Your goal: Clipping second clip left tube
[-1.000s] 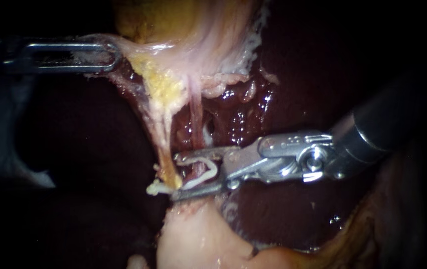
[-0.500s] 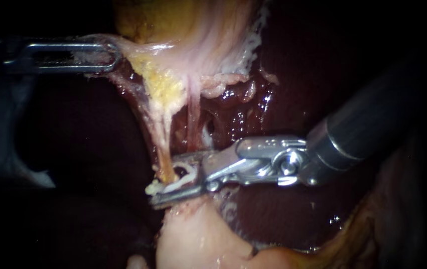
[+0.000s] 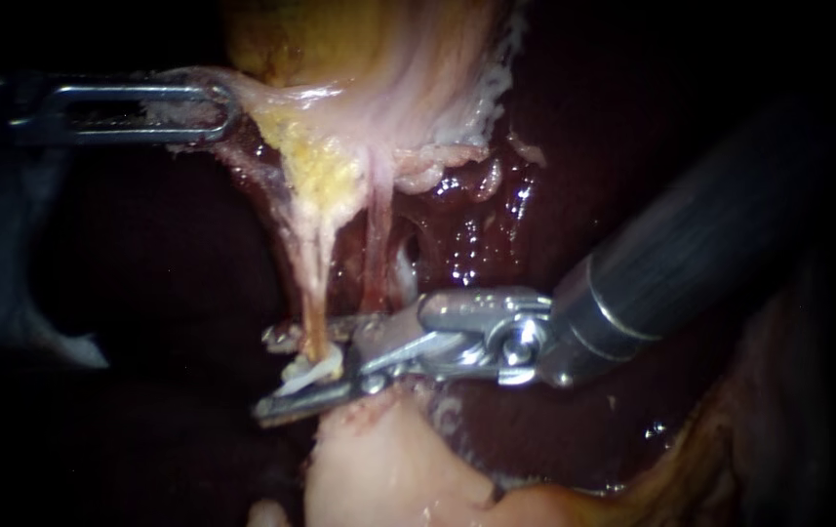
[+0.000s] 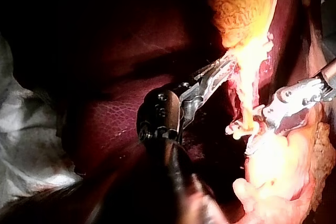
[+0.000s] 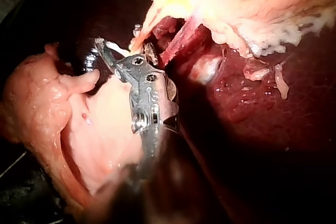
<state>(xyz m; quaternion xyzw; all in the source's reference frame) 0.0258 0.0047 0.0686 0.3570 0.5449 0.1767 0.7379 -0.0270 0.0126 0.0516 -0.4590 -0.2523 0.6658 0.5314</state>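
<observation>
Two instruments show in the endoscope view. The left instrument (image 3: 220, 109) comes in at the upper left, its jaws closed on a pale fold (image 3: 261, 98) at the foot of the gallbladder (image 3: 339, 39). The right instrument (image 3: 276, 376) reaches across from the right. Its jaws stand apart astride the left tube (image 3: 315, 293), low on it, just above a pale lump (image 3: 378, 459). A white clip (image 3: 315, 371) lies between them along the lower jaw. The reddish right tube (image 3: 378, 244) runs just beside, with dark liver (image 3: 535, 195) behind.

Seen from the left wrist, the left instrument (image 4: 218, 69) has its jaws clamped on the bright fold under the gallbladder (image 4: 244, 3). Ahead of it the right instrument (image 4: 254, 135) meets the tube in glare.

Seen from the right wrist, the right instrument (image 5: 123, 48) shows a gap between its jaws. The left tube (image 5: 149, 22) runs down into that gap, and the clip (image 5: 118, 50) lies white against one jaw.
</observation>
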